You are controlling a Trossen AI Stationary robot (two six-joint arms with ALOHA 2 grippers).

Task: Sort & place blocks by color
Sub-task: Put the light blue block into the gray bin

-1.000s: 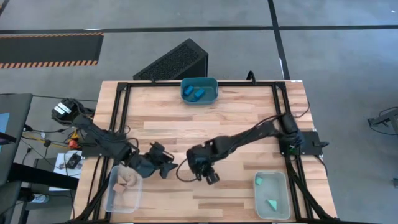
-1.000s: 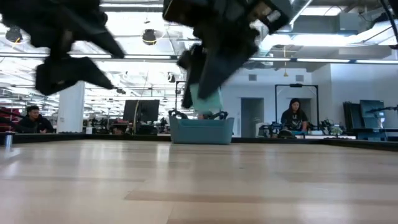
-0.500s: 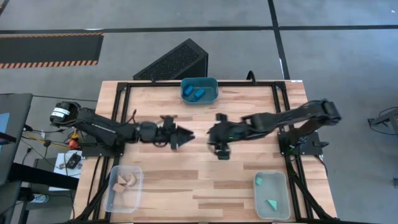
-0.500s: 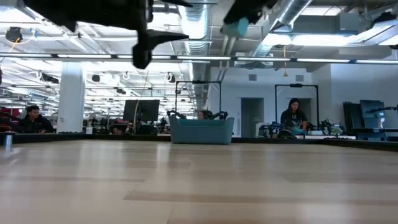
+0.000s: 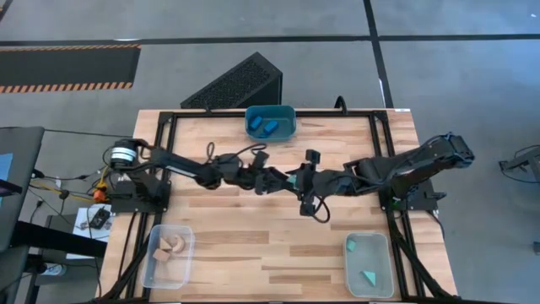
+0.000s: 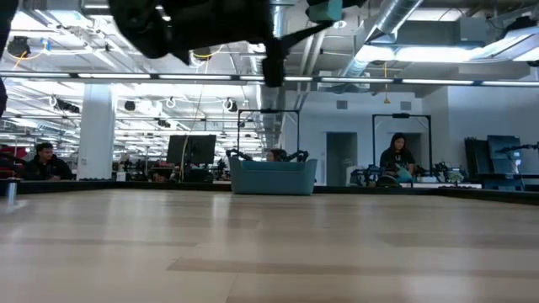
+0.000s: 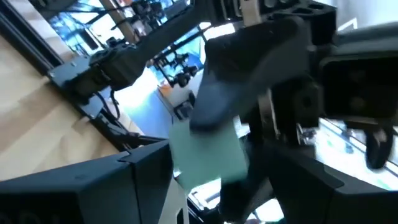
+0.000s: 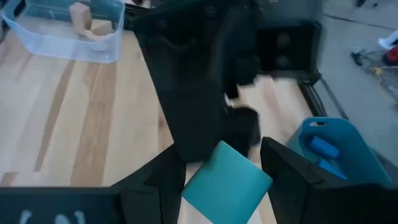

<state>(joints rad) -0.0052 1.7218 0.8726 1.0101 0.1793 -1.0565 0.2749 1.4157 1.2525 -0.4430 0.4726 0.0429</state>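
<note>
A light teal block [image 5: 291,176] hangs in the air over the table's middle, where both grippers meet. My right gripper [image 5: 298,180] reaches in from the right and is shut on the teal block [image 8: 227,180]. My left gripper [image 5: 280,180] reaches in from the left and is open. In the left wrist view its fingers [image 7: 93,186] stand on either side of the block [image 7: 208,152]; whether they touch it I cannot tell. The low view shows the block [image 6: 325,10] high above the tabletop. My right gripper pinches the teal block between its two fingers [image 8: 292,180], on two opposite faces [image 8: 258,177]. The fingers come slanting from the table's right, pointing down and left. The block is lifted clear, well above the table.
A blue bin [image 5: 270,122] with blue blocks stands at the far edge. A clear bin [image 5: 169,253] holding tan blocks sits near left, and another clear bin [image 5: 369,263] with teal pieces near right. People sit in the room beyond the table.
My right gripper has risen from the near middle of the table and moved toward the far edge, carrying the teal block up and turning to point left. My left gripper has swung from beside the tan bin up and rightward to the centre, meeting the block.
</note>
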